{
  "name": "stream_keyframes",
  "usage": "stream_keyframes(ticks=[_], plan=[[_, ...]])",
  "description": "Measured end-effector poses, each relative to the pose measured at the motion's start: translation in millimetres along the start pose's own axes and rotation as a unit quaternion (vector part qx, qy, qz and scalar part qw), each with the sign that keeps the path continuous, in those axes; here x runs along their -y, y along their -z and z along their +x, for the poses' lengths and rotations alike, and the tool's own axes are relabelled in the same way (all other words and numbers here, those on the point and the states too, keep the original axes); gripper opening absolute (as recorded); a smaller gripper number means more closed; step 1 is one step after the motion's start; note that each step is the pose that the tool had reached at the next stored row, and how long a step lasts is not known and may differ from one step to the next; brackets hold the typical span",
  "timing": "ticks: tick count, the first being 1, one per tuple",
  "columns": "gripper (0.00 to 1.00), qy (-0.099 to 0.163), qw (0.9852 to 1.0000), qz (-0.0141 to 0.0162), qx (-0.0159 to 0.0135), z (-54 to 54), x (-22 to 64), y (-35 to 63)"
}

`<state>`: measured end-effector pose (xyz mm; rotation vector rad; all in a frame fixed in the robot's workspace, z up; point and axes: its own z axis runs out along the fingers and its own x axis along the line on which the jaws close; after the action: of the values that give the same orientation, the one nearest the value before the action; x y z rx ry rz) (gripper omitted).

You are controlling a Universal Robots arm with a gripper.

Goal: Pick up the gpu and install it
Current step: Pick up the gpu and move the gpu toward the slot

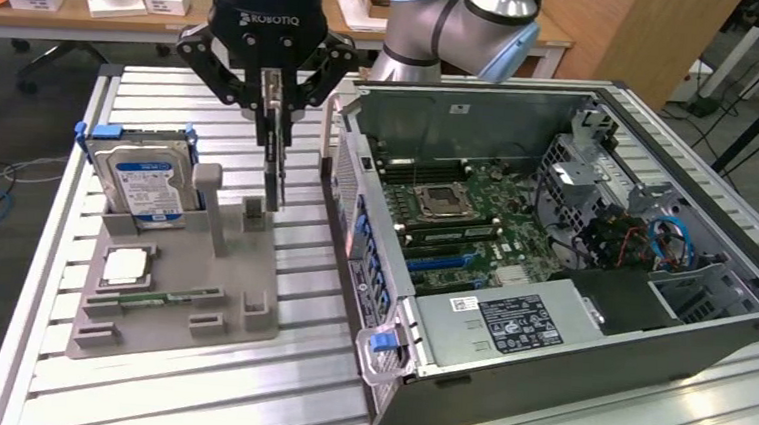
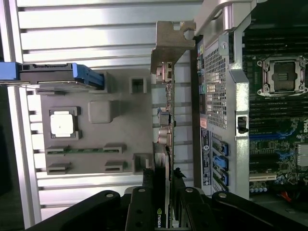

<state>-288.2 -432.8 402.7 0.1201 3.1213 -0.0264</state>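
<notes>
Between hard drive (image 1: 149,180) and case (image 1: 349,185), partly closed jaws grip the upright gpu (image 1: 275,165) by its top edge.

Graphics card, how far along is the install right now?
Done: the gripper is closed on the graphics card, holding it upright on edge. In hand: the card hangs right over the gray holder, beside the open computer case; whether it has cleared its slot is unclear. Left: it is not in the case yet, and the motherboard shows no card seated.

You've got the HDD (image 1: 148,181) upright in the grey fixture (image 1: 235,273) — CPU (image 1: 126,267) lies flat there, RAM stick (image 1: 149,300) stands on edge. Open PC case (image 1: 582,387) sits just beside it.
</notes>
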Motion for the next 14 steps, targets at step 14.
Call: stream_keyframes(ticks=[14], plan=[[0.26,0.0,1.0,0.0,0.0,-11.3,-0.9,-0.2]])
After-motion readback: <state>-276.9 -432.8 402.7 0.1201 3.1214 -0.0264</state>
